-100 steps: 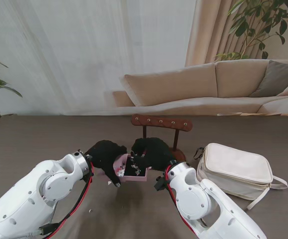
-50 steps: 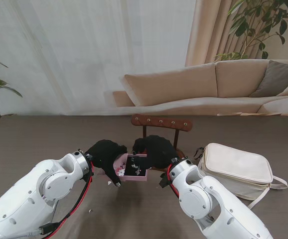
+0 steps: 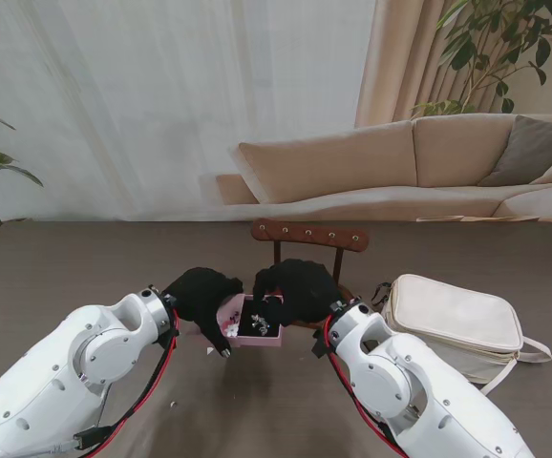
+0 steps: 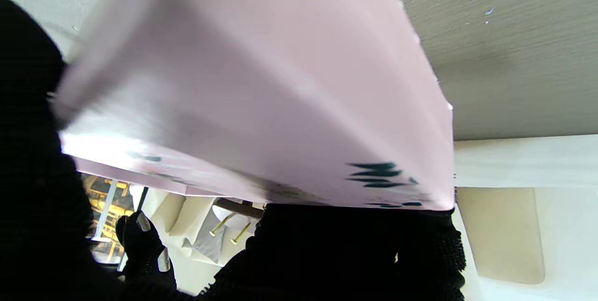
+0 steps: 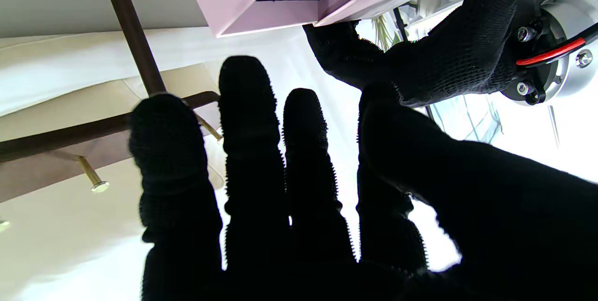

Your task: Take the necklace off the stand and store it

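One pink box (image 3: 253, 327) gripped by left hand (image 3: 202, 294); one necklace (image 3: 258, 322) inside; right hand (image 3: 297, 286) spread, holding nothing

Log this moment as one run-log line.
stage: storing | necklace: in pink box | left hand: holds box | right hand: open beside box | stand: pegs bare

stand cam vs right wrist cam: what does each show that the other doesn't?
Only the stand view: the cream bag to the right, the sofa. Only the right wrist view: the right hand with fingers spread, holding nothing. Both: the pink box held by the left hand, the necklace lying in it, and the wooden stand.
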